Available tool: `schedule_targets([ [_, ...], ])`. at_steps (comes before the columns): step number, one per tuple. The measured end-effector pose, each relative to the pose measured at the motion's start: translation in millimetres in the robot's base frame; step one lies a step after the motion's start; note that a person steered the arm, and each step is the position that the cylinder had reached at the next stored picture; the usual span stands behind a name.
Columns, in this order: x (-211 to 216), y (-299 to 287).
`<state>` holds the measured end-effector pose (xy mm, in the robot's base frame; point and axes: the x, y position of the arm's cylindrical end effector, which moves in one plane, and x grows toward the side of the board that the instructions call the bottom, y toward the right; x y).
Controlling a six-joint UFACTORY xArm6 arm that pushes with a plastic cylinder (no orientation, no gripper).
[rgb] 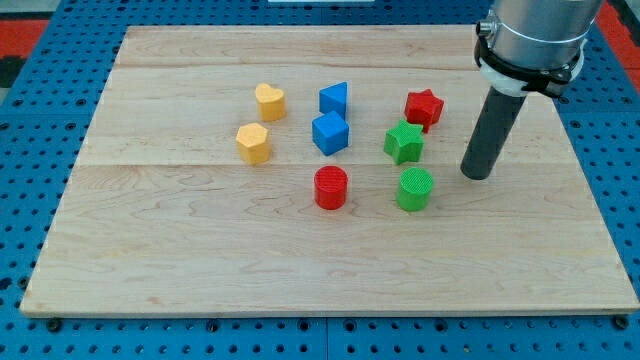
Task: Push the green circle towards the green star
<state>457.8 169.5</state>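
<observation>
The green circle (415, 189) sits right of the board's middle. The green star (404, 142) lies just above it, slightly to the left, a small gap apart. My tip (478, 175) rests on the board to the right of the green circle, a short gap away, and level with its upper edge. The dark rod rises from it toward the view's top right.
A red star (424, 107) sits just above the green star. A red circle (331, 187) lies left of the green circle. A blue cube (330, 132) and a blue triangle (335, 98) sit left of the green star. A yellow heart (270, 101) and a yellow block (254, 143) lie further left.
</observation>
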Motion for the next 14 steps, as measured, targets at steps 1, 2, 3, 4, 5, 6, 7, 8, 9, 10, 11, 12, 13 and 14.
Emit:
schedule_targets([
  [1, -0.7, -17.7],
  [2, -0.8, -21.4],
  [3, 0.0, -21.8],
  [4, 17.5, -27.9],
  [5, 22.1, -27.9],
  [6, 41.8, -27.9],
  [7, 51.2, -27.9],
  [8, 59.4, -35.9],
  [9, 64.9, -50.7],
  [10, 64.9, -50.7],
  [11, 64.9, -42.6],
  [12, 64.9, -35.5],
  [13, 64.9, -35.5],
  [14, 51.2, -37.3],
])
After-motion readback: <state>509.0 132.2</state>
